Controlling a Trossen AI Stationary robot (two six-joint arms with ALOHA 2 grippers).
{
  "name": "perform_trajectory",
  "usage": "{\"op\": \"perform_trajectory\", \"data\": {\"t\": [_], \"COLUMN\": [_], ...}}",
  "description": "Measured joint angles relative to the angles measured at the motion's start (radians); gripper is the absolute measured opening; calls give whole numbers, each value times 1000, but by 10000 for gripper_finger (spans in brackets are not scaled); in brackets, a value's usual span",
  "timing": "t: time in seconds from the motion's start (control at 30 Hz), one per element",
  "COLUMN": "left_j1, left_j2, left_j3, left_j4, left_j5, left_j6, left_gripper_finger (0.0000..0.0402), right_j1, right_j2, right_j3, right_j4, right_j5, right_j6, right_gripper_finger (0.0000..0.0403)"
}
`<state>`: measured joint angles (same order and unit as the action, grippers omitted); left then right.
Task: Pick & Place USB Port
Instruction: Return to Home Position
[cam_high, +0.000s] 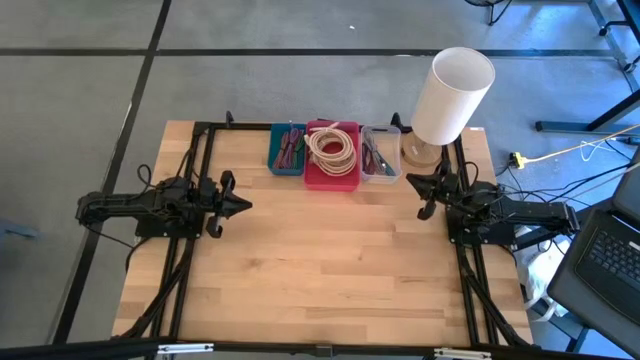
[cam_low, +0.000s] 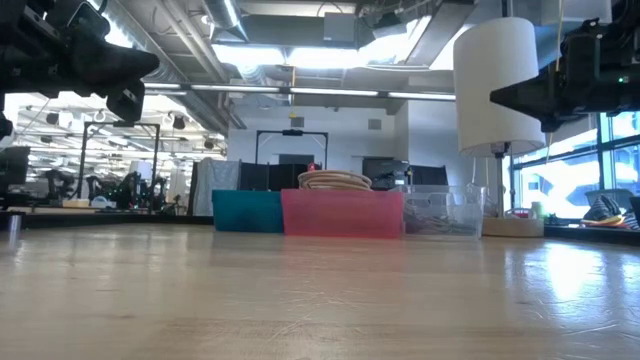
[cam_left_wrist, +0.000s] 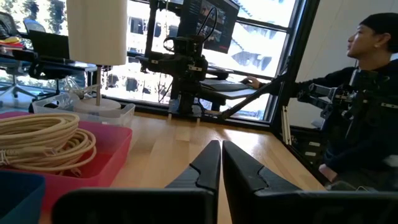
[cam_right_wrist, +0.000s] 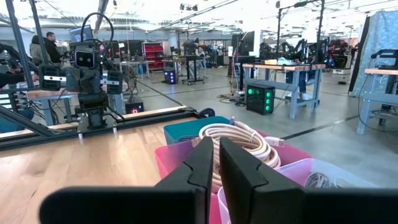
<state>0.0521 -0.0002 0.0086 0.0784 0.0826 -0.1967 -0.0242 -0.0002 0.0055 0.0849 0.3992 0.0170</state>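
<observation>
High view: all cables appear binned and I see none loose on the table (cam_high: 330, 270), so the move I expect is just a retract. The blue bin (cam_high: 288, 168), red bin (cam_high: 332, 180) and transparent bin (cam_high: 381, 178) sit in a row at the far edge, between the arms, each with its long axis running toward the near edge. Purple cable (cam_high: 290, 148) is in the blue bin, beige coil (cam_high: 333, 147) in the red one, dark cables (cam_high: 376, 157) in the transparent one. Left gripper (cam_high: 246, 205) is near the left edge, nearest the blue bin. Right gripper (cam_high: 414, 187) is just beside the transparent bin and the lamp (cam_high: 452, 95). Both are clear of the bins.

Low view: both grippers hang well above the tabletop, left gripper (cam_low: 150, 62) on the left and right gripper (cam_low: 500, 97) on the right. The bin walls hide the contents, apart from the top of the coil.

Left wrist view: its fingers (cam_left_wrist: 208, 165) are closed to a thin slit and hold nothing. The coil is off to one side, the blue bin is cropped to a corner, and a person (cam_left_wrist: 367, 106) sits behind the table.

Right wrist view: its fingers (cam_right_wrist: 202, 162) are in the same state, pressed nearly together and empty. The coil sits just past them. The transparent bin is cropped and I can't make out its contents.
</observation>
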Motion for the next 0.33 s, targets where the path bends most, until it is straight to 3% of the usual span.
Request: {"op": "perform_trajectory", "data": {"t": [0.33], "left_j1": [0], "left_j2": [0], "left_j3": [0], "left_j4": [0], "left_j5": [0], "left_j6": [0], "left_gripper_finger": [8], "right_j1": [0], "right_j2": [0], "right_j3": [0], "right_j4": [0], "right_j5": [0], "right_j6": [0], "right_gripper_finger": [32]}}
